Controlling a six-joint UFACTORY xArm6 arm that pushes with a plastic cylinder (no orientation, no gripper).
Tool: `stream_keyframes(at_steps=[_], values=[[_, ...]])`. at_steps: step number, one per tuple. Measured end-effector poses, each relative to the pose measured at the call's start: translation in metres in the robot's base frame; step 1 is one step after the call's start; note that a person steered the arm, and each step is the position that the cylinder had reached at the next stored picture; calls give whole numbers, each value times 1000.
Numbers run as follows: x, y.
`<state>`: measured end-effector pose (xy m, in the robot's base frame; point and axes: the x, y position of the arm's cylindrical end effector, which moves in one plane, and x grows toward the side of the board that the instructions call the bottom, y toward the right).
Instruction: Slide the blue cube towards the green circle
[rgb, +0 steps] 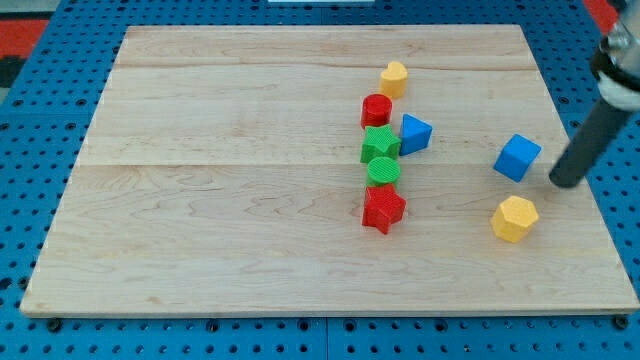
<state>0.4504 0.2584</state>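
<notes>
**Tip just right of the blue cube, right side of board**

Wooden board (250, 240): pale planks, fills most of the view, lying on a blue pegboard surface (30, 140).

My rod comes in from the upper right, dark and slanted. My tip (563, 182) sits low on the board's right side, just right of the blue cube (517, 157), a narrow gap between them; cannot tell if they touch. No jaws on this arm: nothing opens or closes, nothing held, only the bare rod end.

Blocks, centre column, far to near:
- yellow heart-shaped block (394, 79), farthest, slightly right of the column.
- red cylinder (376, 110), just below it.
- green star (380, 144), touching the red cylinder.
- blue wedge-shaped block (414, 133), just right of the green star.
- green circle (383, 170), directly near-side of the green star, touching it.
- red star (383, 208), nearest of the column, touching the green circle.

Yellow hexagon (515, 218): near-side of the blue cube, apart from it.

Blue cube lies well right of the green circle, open board between.
</notes>
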Motion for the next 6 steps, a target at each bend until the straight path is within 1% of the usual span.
stream_keyframes(at_steps=[1, 2, 3, 4, 5, 6], values=[[-29, -41], [-13, -60], [-50, -63], [-48, -94], [11, -118], [20, -107]])
